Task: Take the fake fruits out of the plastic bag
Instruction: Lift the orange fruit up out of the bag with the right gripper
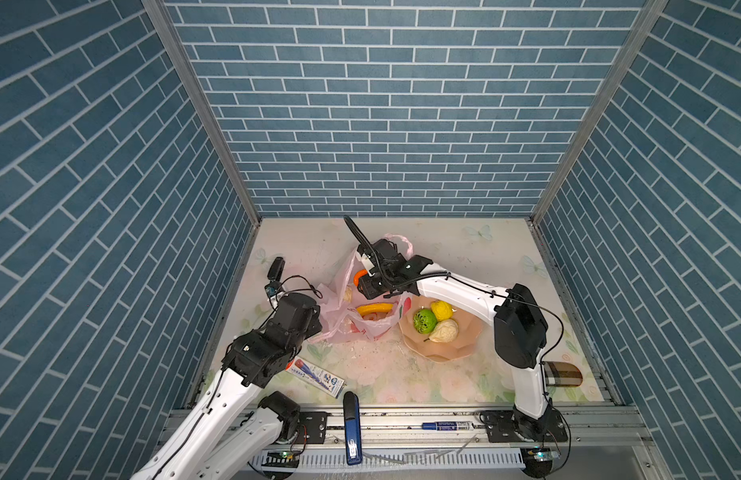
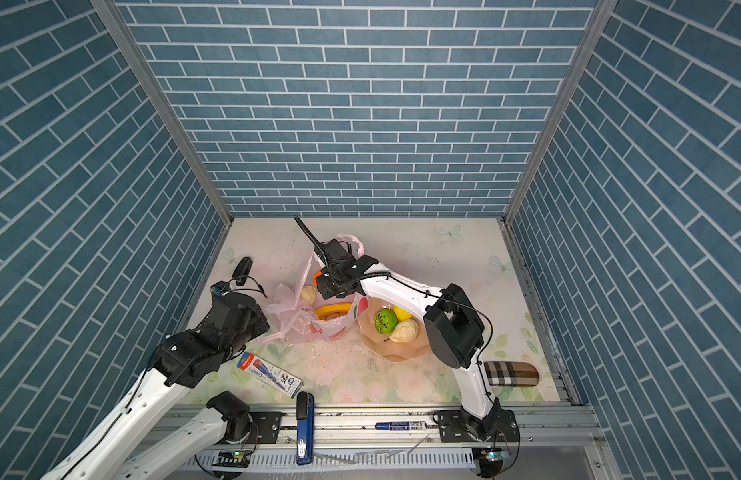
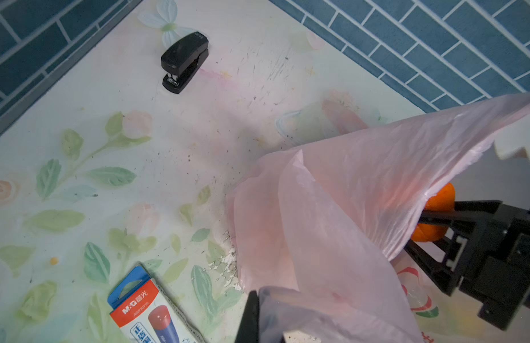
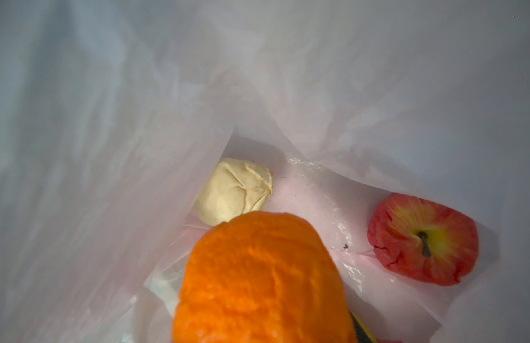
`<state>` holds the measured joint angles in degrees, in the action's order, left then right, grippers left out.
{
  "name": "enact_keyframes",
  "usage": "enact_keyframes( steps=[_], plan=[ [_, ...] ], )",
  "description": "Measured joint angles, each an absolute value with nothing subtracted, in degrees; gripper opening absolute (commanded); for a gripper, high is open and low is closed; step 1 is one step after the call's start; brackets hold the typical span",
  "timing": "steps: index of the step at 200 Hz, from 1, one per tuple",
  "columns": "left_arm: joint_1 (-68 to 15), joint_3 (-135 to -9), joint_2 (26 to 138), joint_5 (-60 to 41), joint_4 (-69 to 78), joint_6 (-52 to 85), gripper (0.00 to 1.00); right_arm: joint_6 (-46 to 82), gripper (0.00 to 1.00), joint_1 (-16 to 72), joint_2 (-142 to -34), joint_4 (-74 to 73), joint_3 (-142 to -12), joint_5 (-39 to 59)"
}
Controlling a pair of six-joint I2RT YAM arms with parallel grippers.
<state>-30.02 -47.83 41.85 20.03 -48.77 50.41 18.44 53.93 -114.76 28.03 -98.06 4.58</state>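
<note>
1. The right tool [image 1: 361, 279] reaches into the open mouth of the plastic bag [image 1: 375, 330] and is clenched on the orange fruit [image 4: 257, 282]. In the left wrist view the orange bulges on either side of one black finger [image 3: 454, 218], partly veiled by pink film.
2. In the right wrist view the orange fills the near field. Beyond it, on the bag's floor, lie a cream fruit [image 4: 234, 193] and a red apple [image 4: 421, 237]. The apple is well apart from the orange. Whether the cream fruit touches it I cannot tell.
3. The left tool [image 3: 266, 323] is clenched on a fold of the bag's film, at the side of the bag away from the plate [image 1: 443, 357].
4. In both top views the banana [image 1: 375, 308] lies in the bag's mouth, just beside the right tool on the side toward the arm bases.
5. The bag sits on the tabletop [image 1: 464, 249] between the two arms, with one handle showing past the right wrist.
6. The plate is just beside the bag, partly under the right forearm. It carries a green ball [image 1: 424, 321], a yellow round fruit [image 1: 442, 309] and a pale fruit [image 1: 443, 331], bunched together.
</note>
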Motion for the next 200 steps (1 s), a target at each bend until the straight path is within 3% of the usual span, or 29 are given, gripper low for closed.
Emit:
enact_keyframes(
  steps=[119, 200],
  plan=[
    [-30.0, -49.5, 42.7, 22.7, -48.1, 49.1, 0.03, 13.0, 0.14, 54.7, -105.2, 29.7, -94.3, 10.3],
    [-30.0, -48.3, 42.7, 21.8, -47.7, 49.2, 0.03, 13.6, 0.13, 54.9, -107.0, 24.5, -107.0, 16.8]
  ],
)
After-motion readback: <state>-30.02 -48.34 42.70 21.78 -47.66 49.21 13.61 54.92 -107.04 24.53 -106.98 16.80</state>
